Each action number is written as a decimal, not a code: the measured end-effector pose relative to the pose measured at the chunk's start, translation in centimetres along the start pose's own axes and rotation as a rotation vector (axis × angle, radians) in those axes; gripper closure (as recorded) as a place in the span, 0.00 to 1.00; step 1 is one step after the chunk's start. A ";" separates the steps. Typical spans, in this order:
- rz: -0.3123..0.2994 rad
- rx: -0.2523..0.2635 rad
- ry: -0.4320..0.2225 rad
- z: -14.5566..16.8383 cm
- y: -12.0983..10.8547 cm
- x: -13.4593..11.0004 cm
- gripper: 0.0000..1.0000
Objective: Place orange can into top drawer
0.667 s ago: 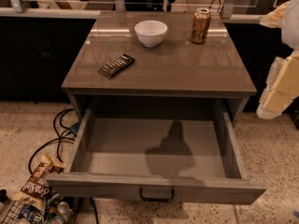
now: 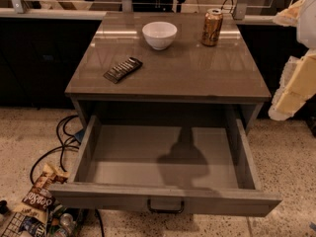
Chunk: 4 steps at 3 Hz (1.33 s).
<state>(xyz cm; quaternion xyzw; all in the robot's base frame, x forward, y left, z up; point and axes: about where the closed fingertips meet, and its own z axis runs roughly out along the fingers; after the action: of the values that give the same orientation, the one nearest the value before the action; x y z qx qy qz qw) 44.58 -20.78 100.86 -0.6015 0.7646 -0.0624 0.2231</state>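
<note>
We see the can (image 2: 213, 27) at upper right on the table (image 2: 197, 75), label unreadable, drawer (image 2: 163, 164) open below, gripper (image 2: 292, 89) at the right edge (grip state: cannot tell).

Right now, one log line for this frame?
orange can: upright on tabletop, back right | top drawer: open, nothing inside | gripper: right edge of view, apart from can

Glossy tabletop (image 2: 187, 73), shiny metal orange can (image 2: 212, 27), matt wooden top drawer (image 2: 118, 197); pale matt gripper (image 2: 292, 89) at right edge.
</note>
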 end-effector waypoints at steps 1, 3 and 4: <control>0.017 0.024 -0.073 0.7 -1.9 0.1 0.00; 0.197 0.119 -0.284 3.6 -4.6 2.0 0.00; 0.280 0.178 -0.390 4.6 -6.1 3.1 0.00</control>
<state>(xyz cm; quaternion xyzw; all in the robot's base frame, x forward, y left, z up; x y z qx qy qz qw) 51.38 -24.61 98.14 -0.4686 0.7744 0.0192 0.4248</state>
